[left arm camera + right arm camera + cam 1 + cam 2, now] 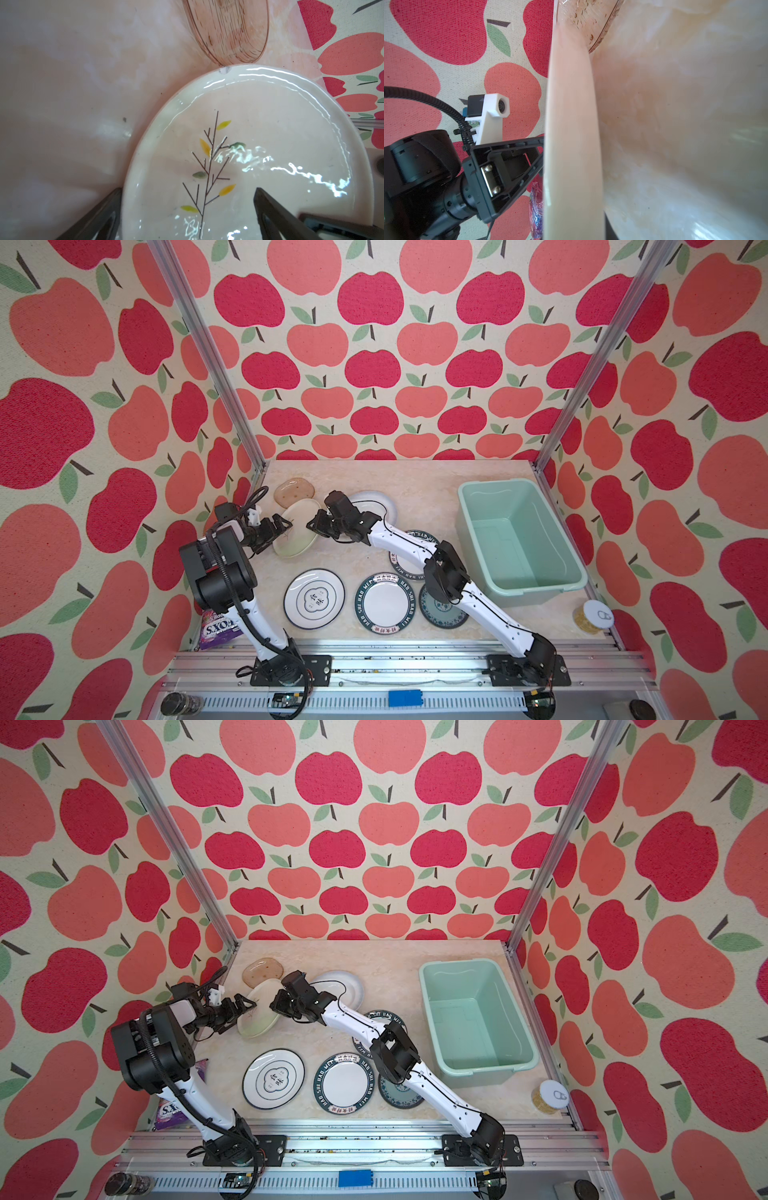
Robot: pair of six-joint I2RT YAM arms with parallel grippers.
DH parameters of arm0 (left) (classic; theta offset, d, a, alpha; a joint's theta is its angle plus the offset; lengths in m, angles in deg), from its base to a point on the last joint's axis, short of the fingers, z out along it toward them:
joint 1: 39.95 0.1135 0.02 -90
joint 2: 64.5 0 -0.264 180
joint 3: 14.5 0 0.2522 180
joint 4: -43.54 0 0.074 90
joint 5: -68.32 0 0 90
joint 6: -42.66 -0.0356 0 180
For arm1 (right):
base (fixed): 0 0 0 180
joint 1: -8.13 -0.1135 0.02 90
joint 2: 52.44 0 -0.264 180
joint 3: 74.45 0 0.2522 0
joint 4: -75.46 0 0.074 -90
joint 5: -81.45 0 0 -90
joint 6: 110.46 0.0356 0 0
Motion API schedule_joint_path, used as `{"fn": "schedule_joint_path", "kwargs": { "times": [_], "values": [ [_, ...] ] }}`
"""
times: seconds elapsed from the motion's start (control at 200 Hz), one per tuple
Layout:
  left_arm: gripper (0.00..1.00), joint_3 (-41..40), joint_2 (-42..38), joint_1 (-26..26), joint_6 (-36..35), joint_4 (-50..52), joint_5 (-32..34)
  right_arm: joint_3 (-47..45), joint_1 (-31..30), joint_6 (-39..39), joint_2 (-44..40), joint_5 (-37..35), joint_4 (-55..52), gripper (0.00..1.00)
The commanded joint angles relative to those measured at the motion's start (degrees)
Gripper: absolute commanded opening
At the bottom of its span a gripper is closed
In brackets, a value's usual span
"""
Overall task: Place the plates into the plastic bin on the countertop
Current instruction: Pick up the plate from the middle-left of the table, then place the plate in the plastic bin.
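**Near field.** On the countertop (415, 485) I see a row: black-rimmed emblem plate (314, 598), green-lettered plate (384, 604), teal plate (440, 612). A tin can (592, 616) stands far right. A second lettered plate (401, 566) lies partly under my right arm.

**Mid field.** The cream plate (297, 531) is steeply tilted between both grippers. My left gripper (188, 190) stands wide open astride its rim, and my right gripper (312, 526) pinches the opposite rim.

**Far field.** The amber plate (294, 491) is just beside the cream plate, and a pale round plate (380, 499) lies behind my right wrist. The plastic bin (540, 510) sits at the right, well apart from the held plate.
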Motion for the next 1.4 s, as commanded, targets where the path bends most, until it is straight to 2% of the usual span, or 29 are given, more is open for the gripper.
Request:
{"fn": "schedule_joint_path", "kwargs": {
  "times": [0.0,0.28,0.44,0.7,0.81,0.92,0.985,1.186,1.396],
  "values": [
    [0.99,-3.6,-5.9,0.6,6.6,0.5,-7.9,-1.6,-1.7,-4.5,-6.5,-2.2,-1.6,0.05],
    [0.99,-13.4,-20.2,2.0,22.0,-15.2,-12.7,-6.6,-0.3,-9.4,-16.1,-5.4,-6.7,0.00],
    [0.99,-14.0,-24.7,-0.8,26.6,-18.3,-12.0,-12.6,1.1,-12.4,-23.3,-7.9,-8.7,0.00],
    [0.99,-9.1,-28.5,-13.5,25.5,-16.1,-1.5,-20.2,3.7,-17.5,-38.2,-12.6,-13.5,0.00],
    [0.99,-6.2,-27.2,-17.4,27.8,-16.8,-2.1,-21.7,4.0,-19.1,-44.9,-15.3,-17.7,0.00],
    [0.99,-0.8,-26.3,-22.8,25.1,-12.2,-0.7,-25.5,4.1,-19.6,-53.2,-20.0,-21.9,0.00],
    [0.99,2.4,-25.8,-25.6,23.7,-9.3,-0.1,-29.3,4.1,-18.9,-58.9,-23.0,-23.8,0.00],
    [0.99,9.3,-23.6,-35.3,25.8,-8.4,-0.3,-43.7,4.1,-16.5,-77.7,-33.2,-28.8,0.00],
    [0.99,13.6,-22.3,-44.5,26.3,-6.8,-0.2,-52.8,3.8,-12.2,-93.7,-44.9,-38.4,0.00]
  ]
}}
